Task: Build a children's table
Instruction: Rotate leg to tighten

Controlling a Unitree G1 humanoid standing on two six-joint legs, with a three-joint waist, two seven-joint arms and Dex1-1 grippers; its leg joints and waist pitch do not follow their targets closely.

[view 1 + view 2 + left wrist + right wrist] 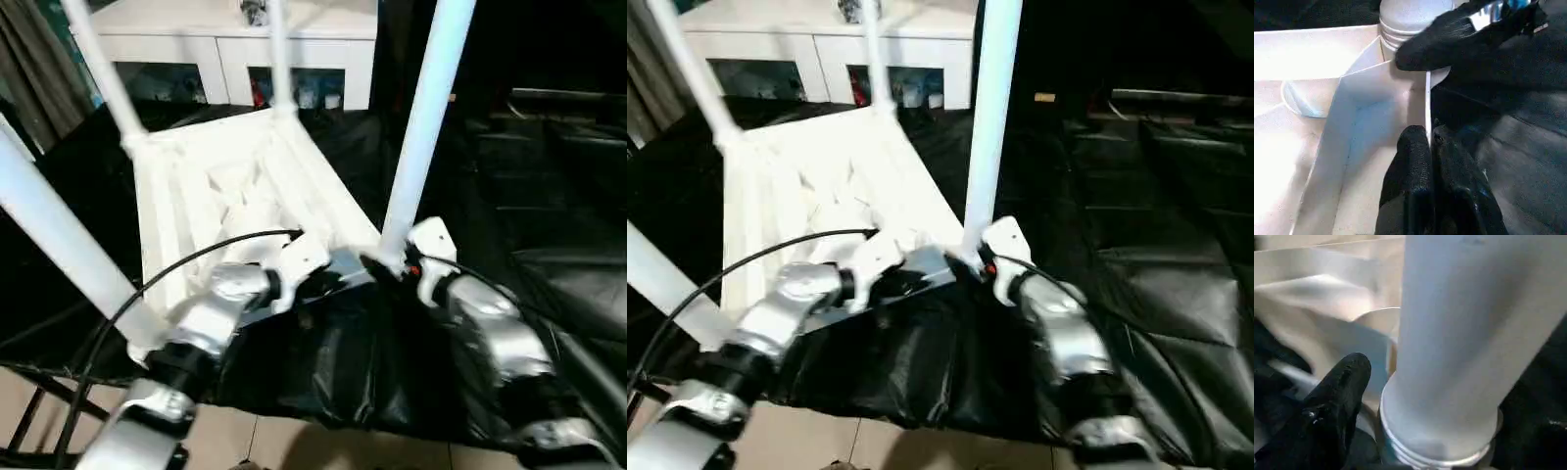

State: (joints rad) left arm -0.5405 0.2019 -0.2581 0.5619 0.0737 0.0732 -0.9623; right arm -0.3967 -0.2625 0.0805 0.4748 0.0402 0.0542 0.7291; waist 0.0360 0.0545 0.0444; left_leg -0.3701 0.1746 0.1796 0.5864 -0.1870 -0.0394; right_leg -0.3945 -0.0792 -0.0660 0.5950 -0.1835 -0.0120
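The children's table top (245,196) lies upside down, ribbed underside up, on black cloth. Four white legs stand in its corner sockets: far left (103,73), far right (278,54), near left (59,235) and near right (426,117). My left gripper (1427,134) is shut on the thin rim wall at the top's near edge, close to the near right corner. My right gripper (390,264) is open around the near right leg's base (1449,382), where a small gap shows between one black finger (1337,401) and the leg. That leg's ringed end (1405,19) sits at the socket.
The black-draped table (323,372) carries the work, and its front edge is just below my forearms. A white cabinet with glass doors (235,49) stands behind. Black cushions (568,274) lie to the right and a curtain (39,69) hangs at the far left. Floor tiles (294,441) show in front.
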